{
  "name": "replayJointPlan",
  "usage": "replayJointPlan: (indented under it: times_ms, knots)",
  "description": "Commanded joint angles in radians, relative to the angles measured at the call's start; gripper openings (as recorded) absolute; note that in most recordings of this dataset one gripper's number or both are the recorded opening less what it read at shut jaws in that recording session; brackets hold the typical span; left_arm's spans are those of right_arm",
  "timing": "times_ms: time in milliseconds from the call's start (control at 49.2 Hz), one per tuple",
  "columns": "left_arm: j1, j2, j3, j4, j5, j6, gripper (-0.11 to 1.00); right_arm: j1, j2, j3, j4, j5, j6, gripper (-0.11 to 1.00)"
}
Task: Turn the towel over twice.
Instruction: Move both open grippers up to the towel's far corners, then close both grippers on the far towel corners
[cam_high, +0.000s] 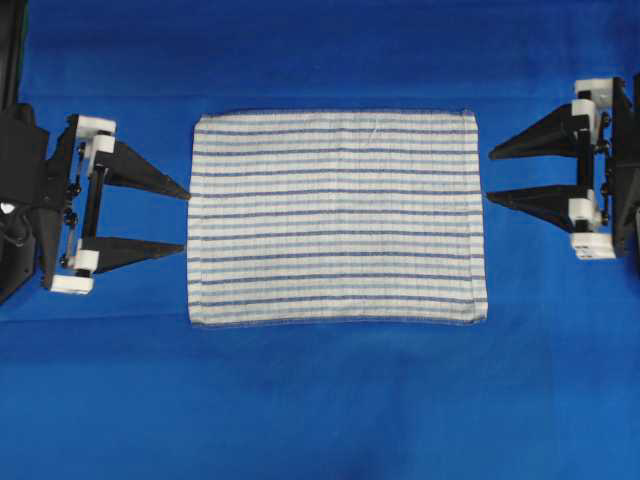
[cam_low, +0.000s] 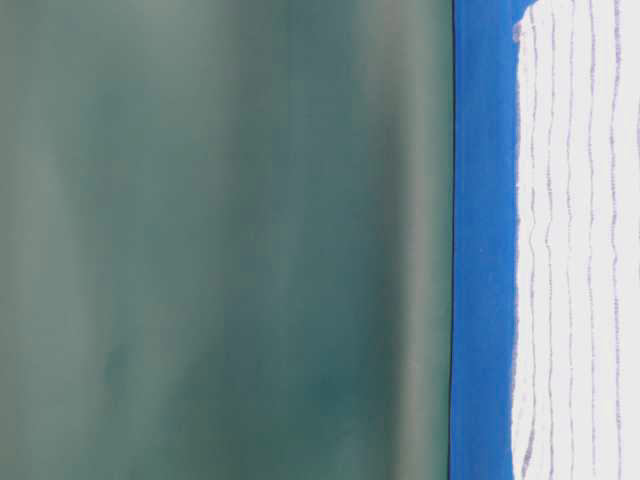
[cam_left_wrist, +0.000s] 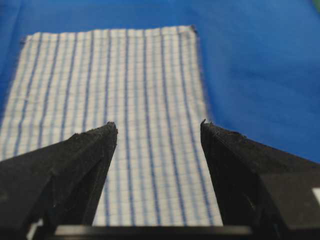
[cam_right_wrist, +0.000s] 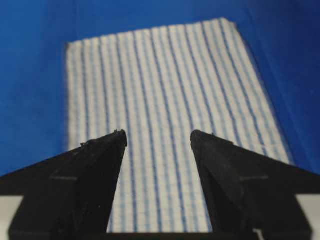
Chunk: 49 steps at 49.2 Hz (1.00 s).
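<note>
On the blue table cover (cam_high: 320, 400), the striped towel (cam_high: 336, 217) lies flat and centred between the left gripper (cam_high: 187, 218) and right gripper (cam_high: 488, 176), both with jaws spread wide and empty, tips at its short edges. A clean first flip probably calls for each gripper to pinch a single hem layer, then lift and carry together.

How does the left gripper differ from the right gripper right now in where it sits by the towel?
The left gripper sits at the towel's left edge, its upper fingertip well above the hem; the right gripper sits off the right edge, a little short of it. The left is level with the towel's middle, the right nearer the far edge. Both are open and empty.
</note>
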Motion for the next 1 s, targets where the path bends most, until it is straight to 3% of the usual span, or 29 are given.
replayJointPlan:
  times_ms: [0,244,427,711,976]
  knots:
    - [0.037,0.015,-0.011,-0.002,-0.008,-0.003,0.63,-0.031,0.018,-0.012,-0.003,-0.005,-0.002,0.61]
    - [0.219,0.141,0.020,-0.002,-0.064,0.002,0.63,-0.187,0.155,0.002,-0.005,-0.017,-0.002,0.60]
    - [0.318,0.299,0.040,0.000,-0.170,0.051,0.63,-0.293,0.314,0.025,-0.025,-0.101,-0.002,0.60]
    - [0.425,0.554,0.028,0.000,-0.305,0.074,0.63,-0.400,0.525,0.018,-0.052,-0.232,-0.003,0.60]
    - [0.476,0.713,0.011,0.000,-0.411,0.074,0.63,-0.469,0.672,0.002,-0.055,-0.321,-0.011,0.60]
